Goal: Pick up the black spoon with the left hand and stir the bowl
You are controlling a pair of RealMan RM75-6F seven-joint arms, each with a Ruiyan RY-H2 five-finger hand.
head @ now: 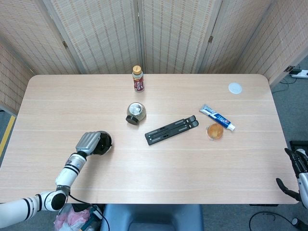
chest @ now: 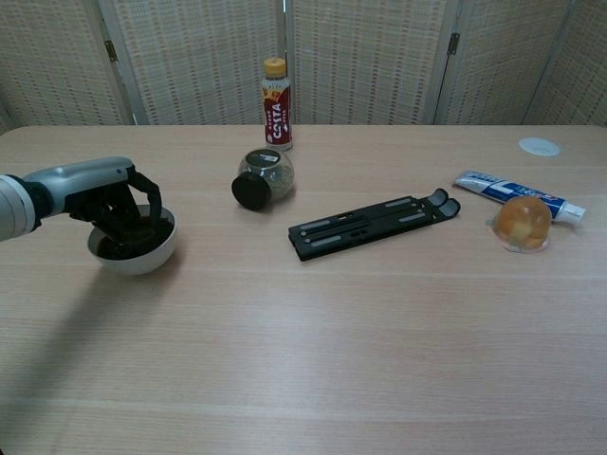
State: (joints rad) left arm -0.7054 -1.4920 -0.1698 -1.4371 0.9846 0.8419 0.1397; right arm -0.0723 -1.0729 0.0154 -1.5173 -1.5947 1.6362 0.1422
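Observation:
A white bowl (chest: 135, 258) with dark contents stands near the table's front left; in the head view the bowl (head: 107, 143) shows only partly, under my hand. My left hand (chest: 106, 197) hangs over it, its black fingers curled down into the bowl around the black spoon. The spoon's dark shape cannot be told apart from the fingers and the dark contents. Seen from the head view, the left hand (head: 90, 142) covers the bowl's left half. Beyond the table's right edge, my right hand (head: 297, 169) is held level above the table's height, fingers apart and holding nothing.
A tipped glass jar (chest: 260, 178) and a brown bottle (chest: 275, 91) stand behind the bowl to the right. A black folding stand (chest: 372, 224) lies mid-table. A toothpaste tube (chest: 512, 196), an orange jelly cup (chest: 521, 224) and a white lid (chest: 539, 146) are at the right.

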